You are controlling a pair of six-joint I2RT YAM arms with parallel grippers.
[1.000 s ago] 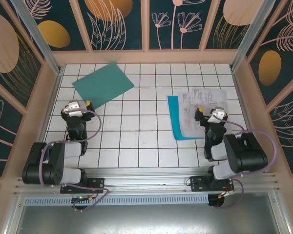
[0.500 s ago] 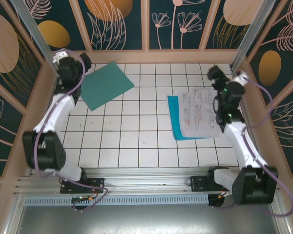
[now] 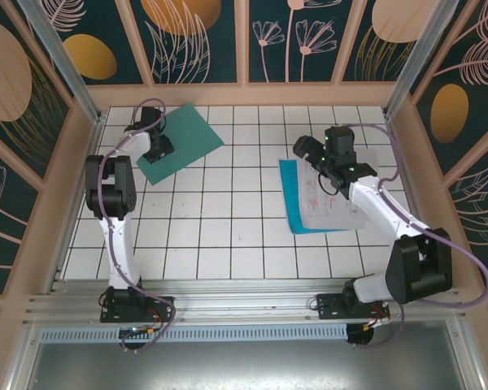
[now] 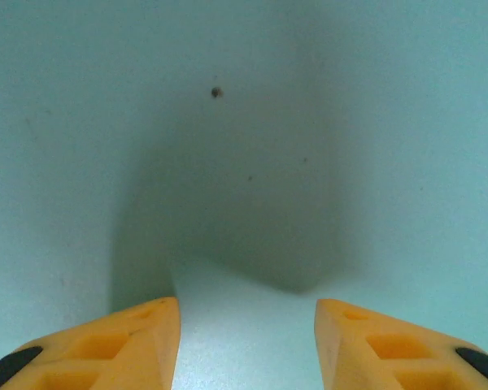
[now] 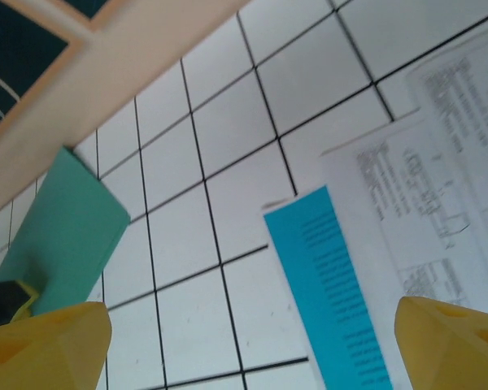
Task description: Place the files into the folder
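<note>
The folder (image 3: 183, 134) lies far left on the desk (image 3: 228, 211), and the files (image 3: 321, 207) lie at the right, well apart. The left jaws stand partly open over the folder. The right jaws are wide open near the files' far corner.

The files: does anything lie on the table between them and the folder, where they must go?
Nothing visible does. Between the files and the folder lie bare white tiles of the table. The cyan sheet sits under the files' edge on the folder's side, so it may slide along with them.
</note>
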